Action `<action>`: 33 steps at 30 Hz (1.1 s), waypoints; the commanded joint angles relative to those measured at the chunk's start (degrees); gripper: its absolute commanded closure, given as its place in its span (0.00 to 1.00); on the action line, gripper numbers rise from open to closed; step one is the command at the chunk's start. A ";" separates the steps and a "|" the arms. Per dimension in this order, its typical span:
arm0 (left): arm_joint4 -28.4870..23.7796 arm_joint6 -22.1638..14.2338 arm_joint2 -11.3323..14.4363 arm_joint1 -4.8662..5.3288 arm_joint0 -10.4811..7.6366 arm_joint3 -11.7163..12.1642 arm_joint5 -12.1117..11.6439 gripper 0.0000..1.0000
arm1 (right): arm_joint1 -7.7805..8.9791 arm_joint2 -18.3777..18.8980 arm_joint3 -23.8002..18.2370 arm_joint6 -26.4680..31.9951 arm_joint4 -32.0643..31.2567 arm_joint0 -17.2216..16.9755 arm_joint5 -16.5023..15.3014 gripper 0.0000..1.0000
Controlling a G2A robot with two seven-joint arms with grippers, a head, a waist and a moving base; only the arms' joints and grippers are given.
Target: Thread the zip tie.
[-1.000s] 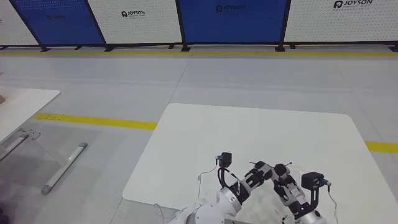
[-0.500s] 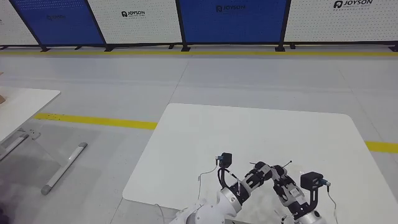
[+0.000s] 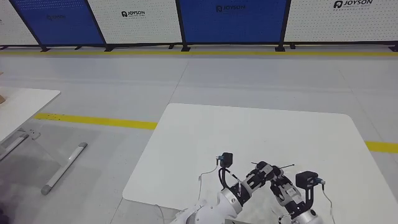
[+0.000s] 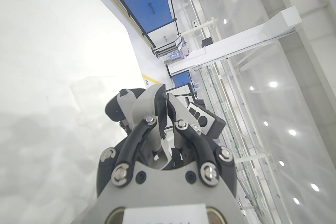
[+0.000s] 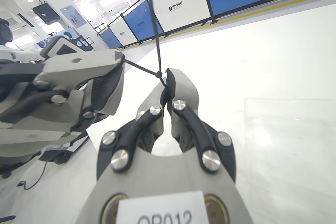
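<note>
Blue and white panels (image 3: pixel 230 6) stand beyond a yellow floor line (image 3: pixel 93 121), with another table (image 3: pixel 18 102) off to the side. The work table (image 3: pixel 249 137) is plain white, in a bright hall. Both arms crowd its near edge. The right gripper (image 5: pixel 166 78) is clamped on the zip tie (image 5: pixel 156 38) and the left gripper (image 5: pixel 120 58) pinches its other strand, so it's held up off the table.

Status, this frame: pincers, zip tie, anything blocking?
Left pincer, right pincer both shut on zip tie. Tie bridges them, one end free. No obstruction seen.
</note>
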 commanded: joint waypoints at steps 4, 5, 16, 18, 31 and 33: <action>0.19 0.00 0.05 0.01 0.00 -0.42 0.09 1.00 | -0.04 -0.21 0.38 0.08 -0.04 0.21 0.02 1.00; 0.21 0.02 0.05 0.01 -0.02 -0.48 0.08 1.00 | -0.04 -0.22 0.48 0.11 -0.05 0.26 0.06 1.00; 0.78 0.39 -0.41 0.23 0.88 -2.65 -0.58 1.00 | -0.04 -0.52 1.41 0.72 -0.55 0.78 -0.26 1.00; 0.88 0.46 -0.41 0.25 0.98 -2.89 -0.65 1.00 | -0.05 -0.53 1.55 0.78 -0.50 0.86 -0.34 1.00; 1.84 0.64 0.01 0.35 1.56 -4.21 -1.26 1.00 | -0.08 -0.85 2.41 0.70 -0.95 1.25 -0.31 1.00; 2.08 0.70 -0.01 0.39 1.68 -4.38 -1.28 1.00 | -0.10 -0.93 2.47 0.68 -0.95 1.31 -0.34 1.00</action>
